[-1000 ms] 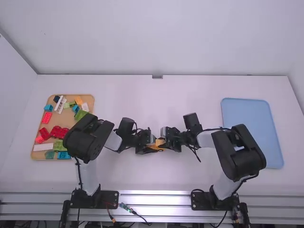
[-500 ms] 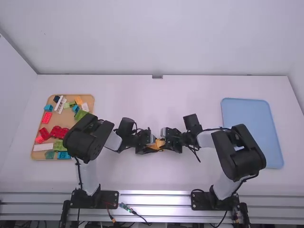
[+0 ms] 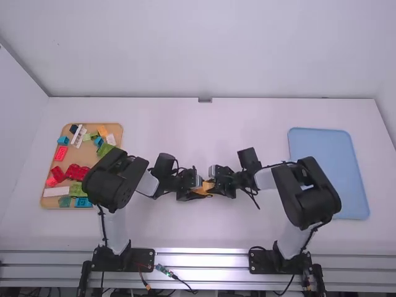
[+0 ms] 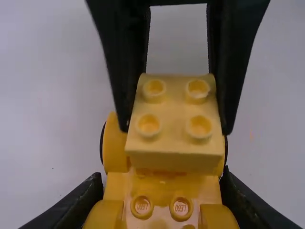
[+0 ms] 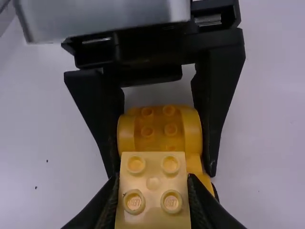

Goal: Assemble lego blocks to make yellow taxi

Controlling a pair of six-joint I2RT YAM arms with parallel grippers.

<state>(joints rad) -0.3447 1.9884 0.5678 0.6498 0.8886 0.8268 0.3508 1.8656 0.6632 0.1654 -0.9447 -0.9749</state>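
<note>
Taxi (image 4: 162,188) in left gripper (image 3: 198,190), 4-stud block (image 4: 172,112) in right gripper (image 3: 214,184)

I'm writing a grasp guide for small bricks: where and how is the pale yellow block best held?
Probably by the two opposite flat side walls of the pale yellow block, from the right arm's side, as the right claw does. Its square body offers parallel faces; the studded top stays free, the yellow vehicle base untouched.
</note>
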